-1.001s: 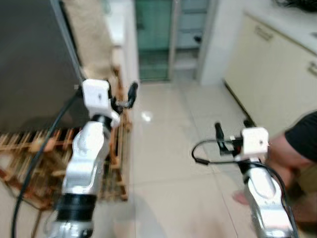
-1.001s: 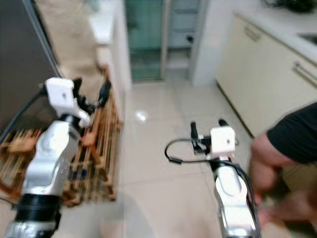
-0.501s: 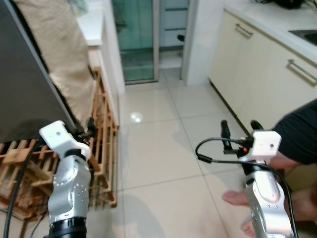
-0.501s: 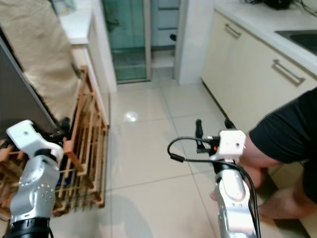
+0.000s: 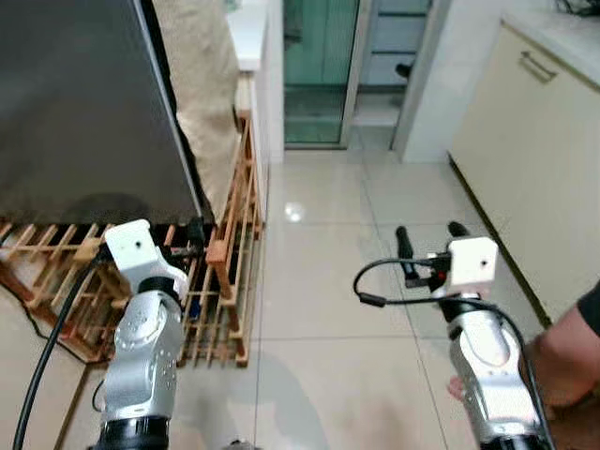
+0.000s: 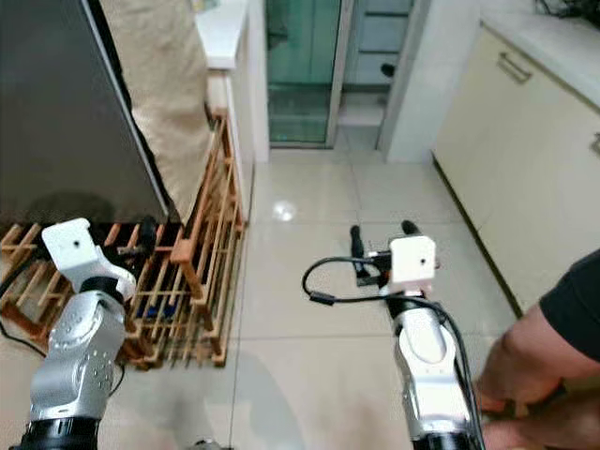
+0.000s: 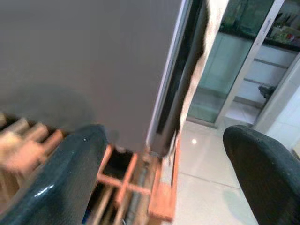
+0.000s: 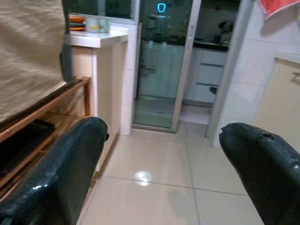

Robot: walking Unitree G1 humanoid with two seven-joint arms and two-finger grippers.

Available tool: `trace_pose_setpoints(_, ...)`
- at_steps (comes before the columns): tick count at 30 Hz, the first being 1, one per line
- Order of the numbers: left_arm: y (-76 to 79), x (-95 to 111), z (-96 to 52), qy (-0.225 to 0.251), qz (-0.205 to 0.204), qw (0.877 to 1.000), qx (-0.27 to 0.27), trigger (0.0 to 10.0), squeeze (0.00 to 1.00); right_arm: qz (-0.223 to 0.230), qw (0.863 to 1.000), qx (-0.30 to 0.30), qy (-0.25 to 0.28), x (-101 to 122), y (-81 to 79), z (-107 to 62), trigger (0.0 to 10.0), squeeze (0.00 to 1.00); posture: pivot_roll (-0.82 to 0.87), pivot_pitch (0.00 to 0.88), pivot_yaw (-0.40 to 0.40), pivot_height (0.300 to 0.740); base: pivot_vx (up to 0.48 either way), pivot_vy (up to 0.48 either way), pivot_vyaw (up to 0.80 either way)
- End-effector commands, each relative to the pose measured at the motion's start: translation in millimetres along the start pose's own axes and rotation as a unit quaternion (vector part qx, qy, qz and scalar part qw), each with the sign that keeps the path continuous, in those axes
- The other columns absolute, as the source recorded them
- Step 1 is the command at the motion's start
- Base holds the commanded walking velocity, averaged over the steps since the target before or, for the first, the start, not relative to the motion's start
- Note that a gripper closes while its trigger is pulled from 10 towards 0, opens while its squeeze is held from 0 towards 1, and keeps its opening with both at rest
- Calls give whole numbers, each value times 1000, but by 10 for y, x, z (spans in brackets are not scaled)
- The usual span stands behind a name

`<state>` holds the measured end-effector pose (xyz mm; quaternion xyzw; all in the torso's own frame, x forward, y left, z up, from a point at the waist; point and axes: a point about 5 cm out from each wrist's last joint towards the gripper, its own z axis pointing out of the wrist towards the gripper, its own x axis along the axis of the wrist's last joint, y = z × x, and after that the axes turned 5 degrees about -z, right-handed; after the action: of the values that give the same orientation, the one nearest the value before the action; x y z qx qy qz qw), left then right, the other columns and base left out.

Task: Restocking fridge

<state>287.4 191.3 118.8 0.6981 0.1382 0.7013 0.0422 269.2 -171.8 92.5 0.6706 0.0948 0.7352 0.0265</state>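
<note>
The fridge (image 5: 75,103) stands at my left, a tall dark grey front with a silver edge, seen close in the left wrist view as fridge (image 7: 84,61). My left gripper (image 5: 192,239) hangs low beside it, in front of a wooden rack (image 5: 230,272), open with nothing between its fingers (image 7: 51,178). My right gripper (image 5: 429,239) is held out over the tiled floor, open and empty, its fingers (image 8: 51,173) pointing toward a glass door (image 8: 159,61).
A beige cloth (image 5: 202,75) hangs beside the fridge over the rack. Cream cabinets (image 5: 534,141) line the right side. A person's leg (image 5: 572,347) is at the lower right, near my right arm. Pale tiled floor (image 5: 319,234) runs ahead to the glass door (image 5: 319,66).
The camera has swung, so the whole scene shifted. My left arm has come down a little in front of the rack. The right arm keeps about the same pose.
</note>
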Motion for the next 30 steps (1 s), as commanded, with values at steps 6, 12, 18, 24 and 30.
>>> trace_pose_setpoints(6,420,302,72,53,19,993,-103,10000,0,-1,1000,0,2,-24,-47,18,10000,0,-147,0,41,740,0,0,500)
trace_pose_setpoints(12,389,244,60,48,36,993,-102,10000,0,-6,1000,14,3,-26,-100,30,10000,0,-144,0,36,740,0,0,483)
trace_pose_setpoints(18,-195,-122,-182,-6,63,998,-20,10000,0,24,1000,1,-1,-58,-84,-79,10000,0,-113,0,-3,740,0,0,216)
trace_pose_setpoints(24,-181,-56,-139,14,68,998,-2,10000,0,34,999,9,-15,-145,-174,8,10000,0,-63,0,-9,740,0,0,0)
trace_pose_setpoints(30,8,133,89,52,65,996,-35,10000,0,22,999,20,26,55,-253,268,10000,0,-93,0,5,740,52,-56,0)
